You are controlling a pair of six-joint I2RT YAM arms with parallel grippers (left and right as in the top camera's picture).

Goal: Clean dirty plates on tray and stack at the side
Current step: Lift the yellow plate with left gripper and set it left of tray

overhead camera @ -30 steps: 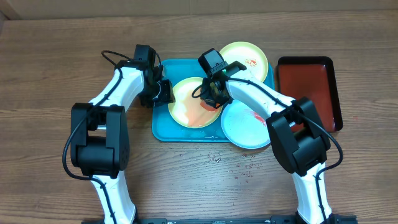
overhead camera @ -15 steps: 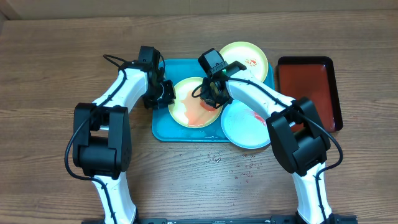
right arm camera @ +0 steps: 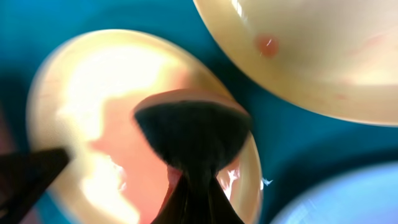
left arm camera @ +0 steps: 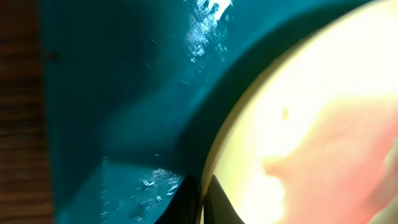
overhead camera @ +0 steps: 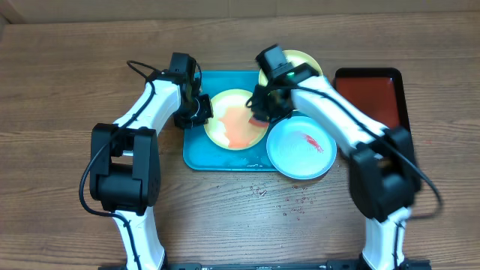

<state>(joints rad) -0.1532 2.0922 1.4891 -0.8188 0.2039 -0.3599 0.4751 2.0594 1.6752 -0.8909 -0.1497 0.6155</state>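
A pale blue round plate (overhead camera: pixel 300 150) overlaps the near right corner of the teal rectangular plastic tray (overhead camera: pixel 196 154). Mid-tray, the left gripper (overhead camera: pixel 201 112) pinches the left rim of a smeared yellow-green round plate (overhead camera: pixel 229 129). The right gripper (overhead camera: pixel 259 114) clamps a dark rounded pad (right arm camera: pixel 193 134) against it. A second yellow-green plate (right arm camera: pixel 323 50) lies at the tray's far right.

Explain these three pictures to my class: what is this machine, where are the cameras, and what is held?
Two white robot arms stand at a wooden table. One picture looks down from above; the other two come from a camera on each wrist. A teal tray carries a central yellow-green plate, a second yellow-green plate and, overhanging its corner, a blue-white plate. A dark red tray lies beside it. The left gripper pinches the central plate's rim; the right gripper holds a dark pad over its orange smear.
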